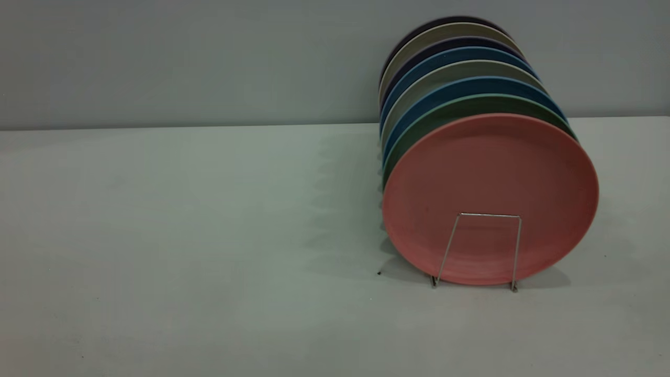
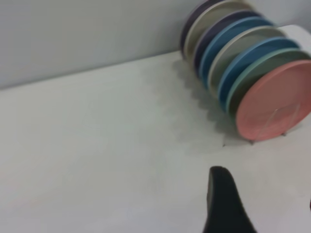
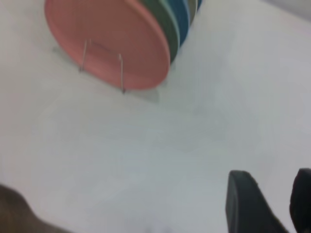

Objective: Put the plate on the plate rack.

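The salmon-pink plate [image 1: 489, 183] stands upright on edge at the near end of the wire plate rack [image 1: 479, 250], on the right side of the pale table [image 1: 183, 235] in the exterior view. One rectangular wire loop of the rack rises in front of the plate's lower face, its two feet on the table just below the rim. Directly behind the plate stands a green plate [image 1: 445, 112], and behind that a row of further plates on edge, blue [image 1: 460, 86], grey and dark ones, all packed close and running back toward the grey wall [image 1: 183, 57].

Neither arm appears in the exterior view. In the left wrist view, one dark finger [image 2: 224, 204] of the left gripper shows above the bare table, well apart from the plate [image 2: 274, 99] and the rack; with only that finger clear, I cannot tell whether it is released or clenched. In the right wrist view, the right gripper [image 3: 272, 204] hangs over bare table, well apart from the plate [image 3: 109, 41] and the rack's wire loop [image 3: 102, 60]; its two dark fingers [image 3: 248, 204] stand apart with a gap between them, released and grasping nothing
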